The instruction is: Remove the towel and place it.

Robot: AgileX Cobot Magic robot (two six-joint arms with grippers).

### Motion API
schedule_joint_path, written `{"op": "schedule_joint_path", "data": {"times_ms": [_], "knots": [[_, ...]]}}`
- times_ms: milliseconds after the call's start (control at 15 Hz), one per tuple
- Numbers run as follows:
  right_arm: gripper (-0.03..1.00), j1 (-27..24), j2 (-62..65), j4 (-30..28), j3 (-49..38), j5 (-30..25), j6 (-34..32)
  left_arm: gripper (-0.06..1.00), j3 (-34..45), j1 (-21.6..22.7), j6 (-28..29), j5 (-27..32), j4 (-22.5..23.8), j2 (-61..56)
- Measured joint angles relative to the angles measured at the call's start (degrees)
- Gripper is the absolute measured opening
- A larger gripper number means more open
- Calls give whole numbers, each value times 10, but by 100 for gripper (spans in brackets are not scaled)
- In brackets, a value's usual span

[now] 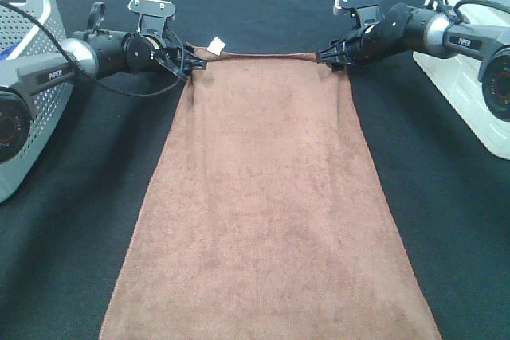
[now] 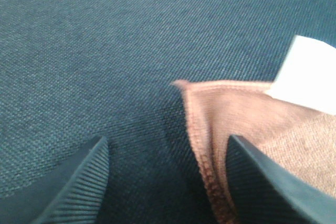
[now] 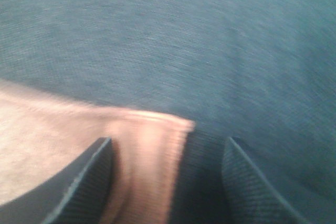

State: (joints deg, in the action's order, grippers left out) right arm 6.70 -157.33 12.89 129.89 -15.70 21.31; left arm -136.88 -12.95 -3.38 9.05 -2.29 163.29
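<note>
The brown towel [image 1: 267, 197] lies flat and lengthwise on the black table covering [image 1: 446, 220], with its small white tag [image 1: 215, 45] at the far left corner. My left gripper [image 1: 191, 65] is low at that corner. In the left wrist view the left gripper [image 2: 168, 182] is open, the towel's stitched edge [image 2: 202, 150] lies between the fingers [image 2: 68, 187], and the tag [image 2: 310, 74] is just beyond. My right gripper [image 1: 328, 57] is at the far right corner. In the right wrist view the right gripper [image 3: 165, 182] is open around the towel corner [image 3: 147, 150].
A grey perforated basket [image 1: 36, 93] stands at the left edge under the left arm. A white container [image 1: 466, 85] stands at the right edge under the right arm. The towel's near end runs off the bottom of the high view.
</note>
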Motion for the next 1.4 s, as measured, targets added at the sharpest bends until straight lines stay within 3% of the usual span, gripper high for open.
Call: {"op": "schedule_joint_path", "data": {"times_ms": [400,667,800,1000,1200,1400], "knots": [[59,-5,21,74,1,-24,5,61,3,3,1,5,-3,-14],[59,2,57,132,1,-11,21,61,3,6,1,3,-19,-33],[59,2,67,138,1,-33,21,61,3,6,1,18,-22,-42],[61,1,128,114,1,-150,19,64,5,4,0,95,-27,-89],[72,1,217,49,1,-285,-13,78,5,4,0,278,-27,-181],[73,-3,301,-23,1,-408,-82,80,5,8,18,439,-13,-256]]}}
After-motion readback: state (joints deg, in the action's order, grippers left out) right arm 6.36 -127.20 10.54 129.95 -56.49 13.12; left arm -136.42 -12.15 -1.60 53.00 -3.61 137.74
